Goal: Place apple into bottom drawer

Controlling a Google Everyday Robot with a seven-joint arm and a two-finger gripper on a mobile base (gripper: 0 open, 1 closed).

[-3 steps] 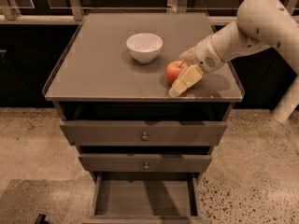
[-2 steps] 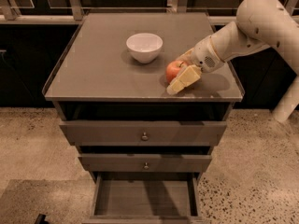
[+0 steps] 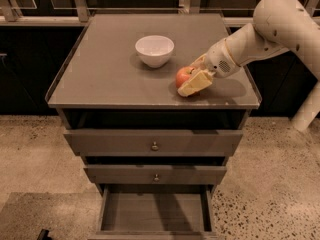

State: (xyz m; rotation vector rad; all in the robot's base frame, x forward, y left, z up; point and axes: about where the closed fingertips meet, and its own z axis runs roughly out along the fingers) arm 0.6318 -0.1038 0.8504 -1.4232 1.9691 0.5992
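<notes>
The gripper (image 3: 188,79) is resting low at the right front of the cabinet's surface (image 3: 110,74), its jaws closing on the apple (image 3: 182,75) sitting there. The bottom drawer (image 3: 154,213) is standing pulled open below, well apart from the apple

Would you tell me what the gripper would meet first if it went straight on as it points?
The apple: the gripper is right beside it on the cabinet top, pointing at it; they may already touch.

Jaws at apple (image 3: 183,76) on cabinet top (image 3: 100,79) w/ bowl (image 3: 154,50) near; btm drawer (image 3: 155,211) open, floor bare.
</notes>
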